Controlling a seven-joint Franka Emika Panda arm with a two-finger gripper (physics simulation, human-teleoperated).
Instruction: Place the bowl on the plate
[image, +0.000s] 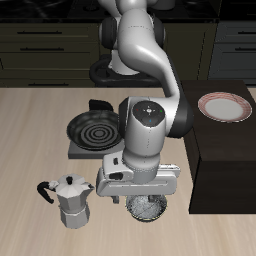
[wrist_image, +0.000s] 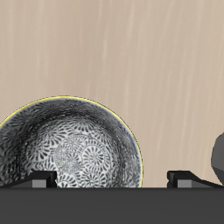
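One bowl (wrist_image: 68, 150), near the table's front edge beside the moka pot (image: 70, 201); likely rigid, light, glazed-slippery; grip at the rim. Gripper (image: 146, 203) directly above, fingers spread, empty. Plate (image: 224, 106) well apart, farther back on the dark block (image: 222, 160).

A pale beige wooden table top (image: 40, 140) with faint lengthwise grain fills most of the exterior view, evenly lit with only soft shadows. Behind it, from about ten o'clock round to two o'clock, runs a row of dark charcoal cabinet drawers (image: 45, 45) with slim horizontal bar handles, under a black marbled counter top (image: 60, 8) at twelve o'clock. At three o'clock a dark brown, nearly black rectangular block (image: 225, 165) sits on the table, its flat top higher than the wood. In the wrist view the same light streaked wood (wrist_image: 114, 61) lies in flat, diffuse light.
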